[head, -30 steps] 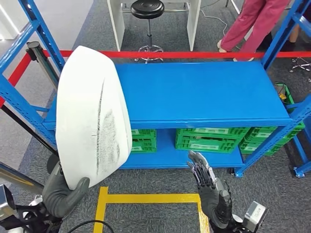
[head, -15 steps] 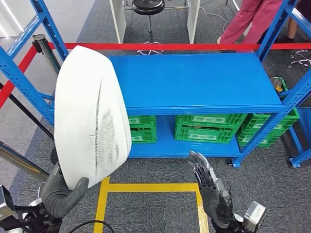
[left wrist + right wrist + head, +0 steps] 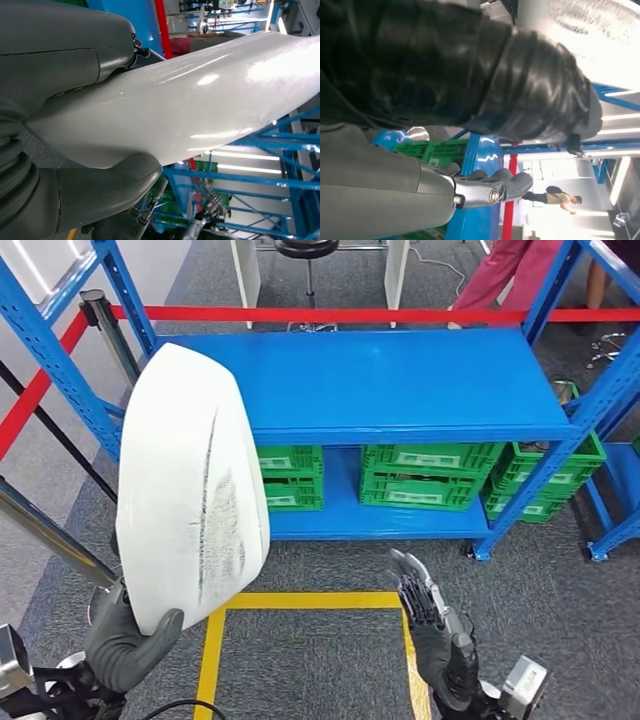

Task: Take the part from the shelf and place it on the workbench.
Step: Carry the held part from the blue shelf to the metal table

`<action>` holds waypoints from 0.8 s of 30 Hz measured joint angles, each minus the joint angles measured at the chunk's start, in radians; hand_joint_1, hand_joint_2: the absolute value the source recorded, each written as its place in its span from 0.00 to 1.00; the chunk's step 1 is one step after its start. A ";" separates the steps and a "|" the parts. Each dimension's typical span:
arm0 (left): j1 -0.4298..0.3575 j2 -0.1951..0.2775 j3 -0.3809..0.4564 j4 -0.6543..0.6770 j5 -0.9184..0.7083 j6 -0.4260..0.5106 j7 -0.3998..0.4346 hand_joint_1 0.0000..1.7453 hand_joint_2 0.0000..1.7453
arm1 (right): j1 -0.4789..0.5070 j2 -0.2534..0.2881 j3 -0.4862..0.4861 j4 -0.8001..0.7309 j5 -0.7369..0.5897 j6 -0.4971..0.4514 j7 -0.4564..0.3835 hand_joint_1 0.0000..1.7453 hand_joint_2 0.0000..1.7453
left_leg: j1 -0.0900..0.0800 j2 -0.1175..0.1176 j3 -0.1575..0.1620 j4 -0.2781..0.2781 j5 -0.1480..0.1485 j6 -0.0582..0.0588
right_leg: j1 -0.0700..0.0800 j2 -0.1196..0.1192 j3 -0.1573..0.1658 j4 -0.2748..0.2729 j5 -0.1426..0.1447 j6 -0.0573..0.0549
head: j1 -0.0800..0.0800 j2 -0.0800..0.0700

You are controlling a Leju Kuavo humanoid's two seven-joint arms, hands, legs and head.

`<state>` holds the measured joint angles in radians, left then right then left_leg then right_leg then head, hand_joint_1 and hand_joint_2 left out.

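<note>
The left hand is grasping the white part at its lower edge; in the left wrist view the thumb and fingers are being pressed on both faces of the smooth shell. The part is being held upright in front of the robot, clear of the blue shelf, whose top board is lying bare behind it. The right hand is being kept low, released, with fingers spread and nothing in it. Green crates are being stored on the lower level of the shelf, a yellow line is marked on the floor, and a red tape is stretched behind the shelf. The picking step is judged to be done; the carrying step is in hand. No tabletop is being seen, so for the next move a turn toward it is probably needed, with the grasp being held firm.
</note>
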<state>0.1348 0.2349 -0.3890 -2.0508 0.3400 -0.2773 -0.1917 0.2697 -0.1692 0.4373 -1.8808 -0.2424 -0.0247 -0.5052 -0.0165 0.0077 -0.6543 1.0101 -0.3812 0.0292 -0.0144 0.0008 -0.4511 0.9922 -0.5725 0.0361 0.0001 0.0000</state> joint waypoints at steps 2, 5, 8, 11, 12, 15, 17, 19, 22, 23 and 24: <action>0.006 0.004 0.002 -0.003 -0.004 0.002 0.000 1.00 1.00 | -0.001 0.000 0.000 0.000 0.002 0.001 0.000 0.00 0.00 | 0.002 -0.001 -0.007 0.002 0.011 -0.009 | 0.001 -0.002 -0.013 -0.007 0.006 -0.013 | 0.000 0.000; 0.016 0.010 0.006 -0.005 -0.006 0.005 -0.001 1.00 1.00 | -0.002 0.002 0.000 0.000 0.007 0.004 0.001 0.00 0.00 | 0.009 -0.005 -0.029 0.085 -0.092 -0.030 | -0.003 -0.009 -0.039 -0.008 0.034 -0.036 | -0.003 0.000; 0.021 0.013 0.009 -0.006 -0.007 0.005 -0.001 1.00 1.00 | -0.003 0.005 0.000 0.000 0.014 0.005 -0.001 0.00 0.00 | 0.016 -0.005 -0.051 0.265 -0.208 -0.043 | -0.002 -0.013 -0.071 -0.003 0.065 -0.041 | -0.005 0.000; 0.027 0.015 0.010 -0.007 -0.008 0.008 -0.004 1.00 1.00 | -0.004 0.006 0.000 0.000 0.031 0.007 -0.009 0.00 0.00 | 0.016 -0.005 0.028 0.220 -0.154 -0.035 | 0.001 -0.014 -0.114 0.005 0.094 -0.039 | -0.005 0.000; 0.029 0.016 0.010 -0.009 -0.008 0.009 -0.006 1.00 1.00 | -0.004 0.007 0.000 0.000 0.037 0.008 -0.012 0.00 0.00 | 0.014 -0.006 0.080 0.147 -0.137 -0.026 | 0.002 -0.013 -0.125 0.006 0.102 -0.037 | -0.005 0.000; 0.030 0.019 0.013 -0.018 -0.008 0.011 -0.010 1.00 1.00 | -0.007 0.011 -0.001 0.000 0.046 0.009 -0.018 0.00 0.00 | 0.004 -0.008 0.185 -0.031 -0.139 -0.005 | 0.002 -0.014 -0.146 0.006 0.127 -0.022 | -0.004 0.000; 0.034 0.021 0.014 -0.020 -0.010 0.011 -0.012 1.00 1.00 | -0.008 0.013 -0.001 0.000 0.048 0.009 -0.019 0.00 0.00 | 0.002 -0.007 0.187 -0.055 -0.131 0.001 | -0.003 -0.014 -0.156 0.004 0.139 -0.007 | -0.005 0.000; 0.037 0.022 0.015 -0.021 -0.012 0.013 -0.013 1.00 1.00 | -0.008 0.014 -0.001 0.000 0.050 0.010 -0.019 0.00 0.00 | 0.005 -0.002 0.178 -0.068 -0.111 0.012 | -0.003 -0.010 -0.174 0.030 0.106 0.003 | -0.003 0.000; 0.043 0.022 0.016 -0.023 -0.014 0.016 -0.015 1.00 1.00 | -0.008 0.014 0.000 0.001 0.050 0.010 -0.019 0.00 0.00 | 0.006 0.002 0.148 -0.067 -0.088 0.023 | -0.004 -0.003 -0.232 0.204 -0.015 0.011 | 0.003 0.000; 0.045 0.023 0.017 -0.023 -0.015 0.016 -0.015 1.00 1.00 | -0.008 0.014 0.000 0.001 0.050 0.010 -0.019 0.00 0.00 | 0.006 0.003 0.135 -0.062 -0.082 0.022 | -0.004 -0.003 -0.244 0.259 -0.035 0.014 | 0.004 0.000; 0.046 0.023 0.017 -0.023 -0.015 0.016 -0.015 1.00 1.00 | -0.008 0.015 0.000 0.002 0.050 0.011 -0.019 0.00 0.00 | 0.007 0.003 0.122 -0.055 -0.077 0.021 | -0.005 -0.003 -0.242 0.285 -0.035 0.017 | 0.004 0.000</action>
<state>0.1806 0.2575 -0.3723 -2.0733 0.3253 -0.2610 -0.2067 0.2614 -0.1545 0.4376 -1.8791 -0.1920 -0.0141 -0.5241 -0.0098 0.0111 -0.5320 0.9546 -0.4578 0.0503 -0.0194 -0.0026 -0.6933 1.2777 -0.6071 0.0532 0.0036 0.0000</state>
